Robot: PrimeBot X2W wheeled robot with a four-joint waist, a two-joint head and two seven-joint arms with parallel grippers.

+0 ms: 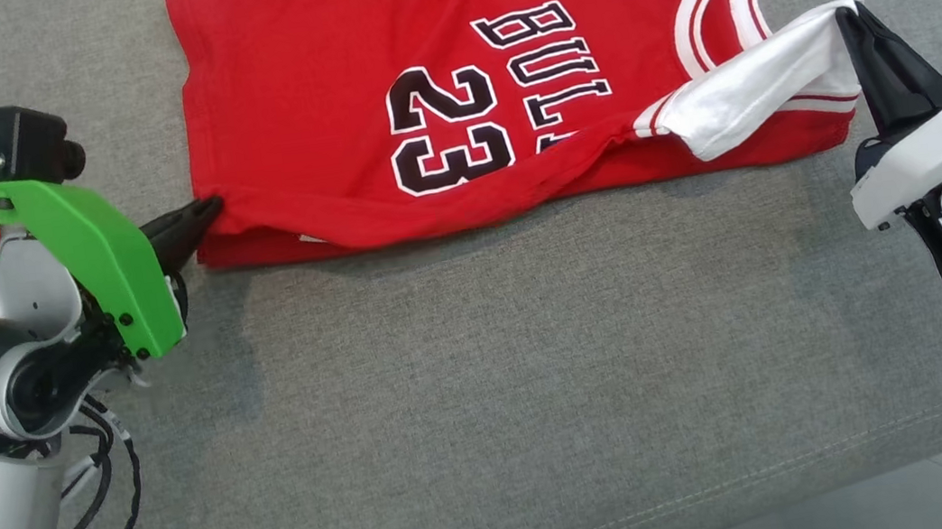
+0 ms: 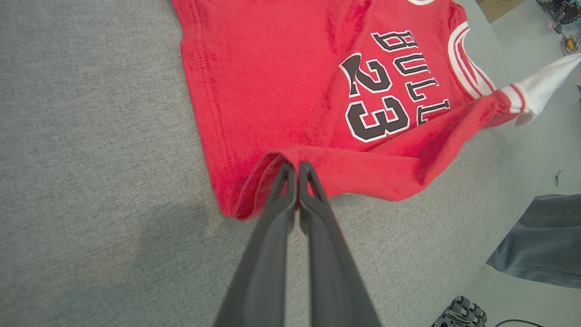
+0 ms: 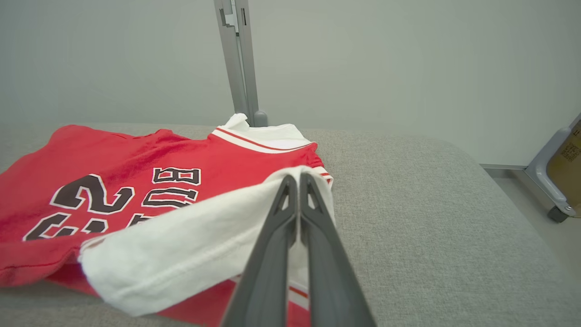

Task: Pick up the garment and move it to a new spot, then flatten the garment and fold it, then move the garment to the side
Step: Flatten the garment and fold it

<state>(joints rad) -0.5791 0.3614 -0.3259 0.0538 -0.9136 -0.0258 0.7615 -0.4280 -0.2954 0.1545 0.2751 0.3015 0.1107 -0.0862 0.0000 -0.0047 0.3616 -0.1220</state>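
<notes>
The red jersey [image 1: 446,76] lies spread on the gray counter [image 1: 487,390], toward 12 o'clock in the head view, with its near edge doubled over. At its 9 o'clock end the left claw [image 1: 202,214], pressed together, pinches the hem corner [image 2: 281,156]. At 3 o'clock the right claw [image 1: 850,19] pinches the white sleeve [image 1: 757,86], lifting it. Gripping both ends likely holds the folded strip taut and even.

On the padded surface [image 1: 485,372] the garment [image 1: 321,93], left tool [image 1: 212,208] at its left corner, right tool [image 1: 847,15] at its right sleeve
</notes>
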